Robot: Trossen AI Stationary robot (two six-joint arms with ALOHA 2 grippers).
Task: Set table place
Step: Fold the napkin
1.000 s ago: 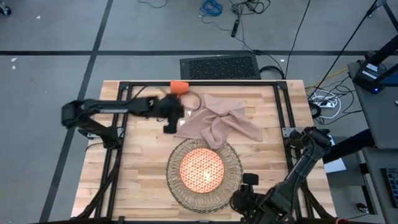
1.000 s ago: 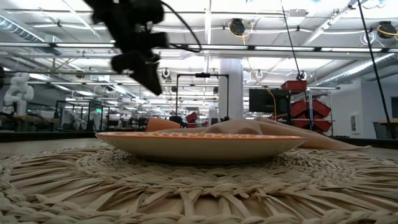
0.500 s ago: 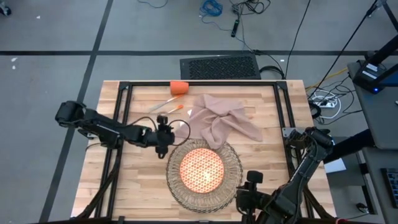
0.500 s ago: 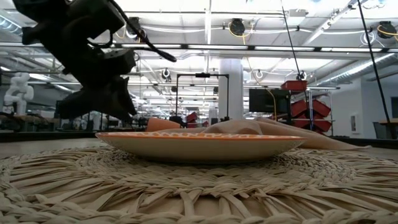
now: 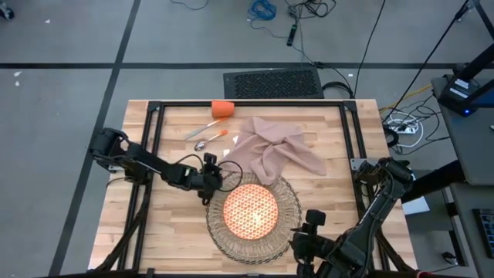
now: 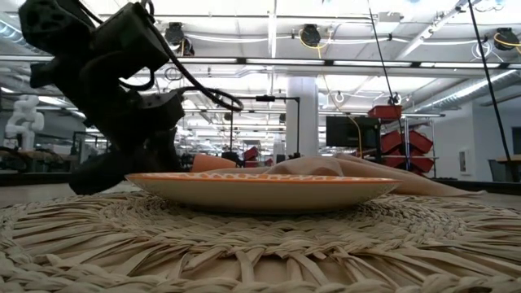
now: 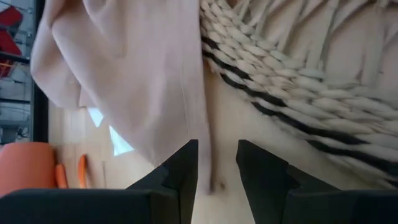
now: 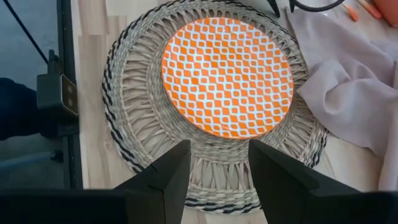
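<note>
The orange-patterned plate sits on the round woven placemat on the wooden table. The beige napkin lies crumpled beyond it, its near edge on the mat's far rim. The orange cup lies at the far edge, with two utensils lying near it, both orange-handled. My left gripper is low at the mat's left rim, open and empty; its wrist view shows bare table between the fingers. My right gripper is open above the mat's near right side.
A black metal frame runs along the table's edges. Bare wood lies left of the placemat and right of it. In the low view, the left gripper stands just left of the plate.
My left gripper has gone from the utensils near the table's far edge toward the near edge and down, ending low at the placemat's left rim. The utensils it was covering now show. The napkin, plate and mat have stayed in place.
</note>
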